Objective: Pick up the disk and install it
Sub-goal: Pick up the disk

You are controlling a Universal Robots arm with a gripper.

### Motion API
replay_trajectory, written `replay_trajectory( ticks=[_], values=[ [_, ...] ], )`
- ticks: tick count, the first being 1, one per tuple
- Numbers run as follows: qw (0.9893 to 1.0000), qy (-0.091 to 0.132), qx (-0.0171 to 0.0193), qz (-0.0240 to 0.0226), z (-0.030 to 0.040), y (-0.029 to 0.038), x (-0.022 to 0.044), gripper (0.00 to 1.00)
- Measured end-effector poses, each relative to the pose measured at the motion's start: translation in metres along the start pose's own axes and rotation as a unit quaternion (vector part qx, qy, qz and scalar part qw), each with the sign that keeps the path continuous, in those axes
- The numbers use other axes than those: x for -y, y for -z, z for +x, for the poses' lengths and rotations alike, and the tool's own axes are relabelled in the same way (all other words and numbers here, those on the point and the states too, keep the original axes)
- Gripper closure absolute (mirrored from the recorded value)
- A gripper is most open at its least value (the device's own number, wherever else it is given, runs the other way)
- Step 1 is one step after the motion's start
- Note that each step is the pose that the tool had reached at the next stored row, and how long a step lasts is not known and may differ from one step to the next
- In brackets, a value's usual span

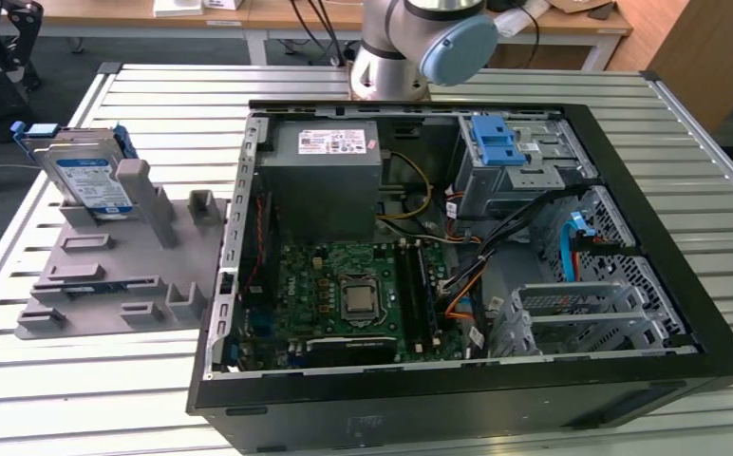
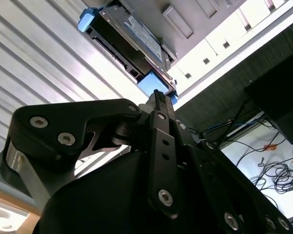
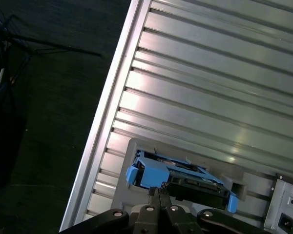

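The disk (image 1: 92,179) stands upright on its edge in a slot of the grey holder (image 1: 101,275) on the exterior view's left, beside the open computer case (image 1: 468,247). It is a silver drive with a white-and-blue label in a blue carrier. In both wrist views the disk (image 2: 132,34) (image 3: 183,179) lies beyond my gripper (image 3: 158,194), right at the fingertips. The two black fingers (image 2: 158,100) are pressed together with nothing between them.
The case holds a grey power supply (image 1: 328,176), a green motherboard (image 1: 354,290), a blue latch piece (image 1: 499,142) on the drive cage and metal bays (image 1: 589,318). The slatted metal table (image 1: 151,104) ends in an edge (image 3: 100,117) near the holder. The arm's base (image 1: 399,52) stands behind the case.
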State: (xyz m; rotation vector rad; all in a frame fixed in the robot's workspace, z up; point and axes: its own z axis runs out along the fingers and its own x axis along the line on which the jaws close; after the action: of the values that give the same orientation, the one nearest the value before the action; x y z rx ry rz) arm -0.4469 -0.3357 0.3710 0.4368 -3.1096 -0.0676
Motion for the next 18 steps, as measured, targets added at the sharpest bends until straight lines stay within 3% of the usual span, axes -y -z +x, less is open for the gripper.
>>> replay_trajectory(
  ticks=[18],
  values=[
    [0.9994,0.036,-0.0015,-0.0002,0.0000,0.0000,0.0000,0.89]
  ],
)
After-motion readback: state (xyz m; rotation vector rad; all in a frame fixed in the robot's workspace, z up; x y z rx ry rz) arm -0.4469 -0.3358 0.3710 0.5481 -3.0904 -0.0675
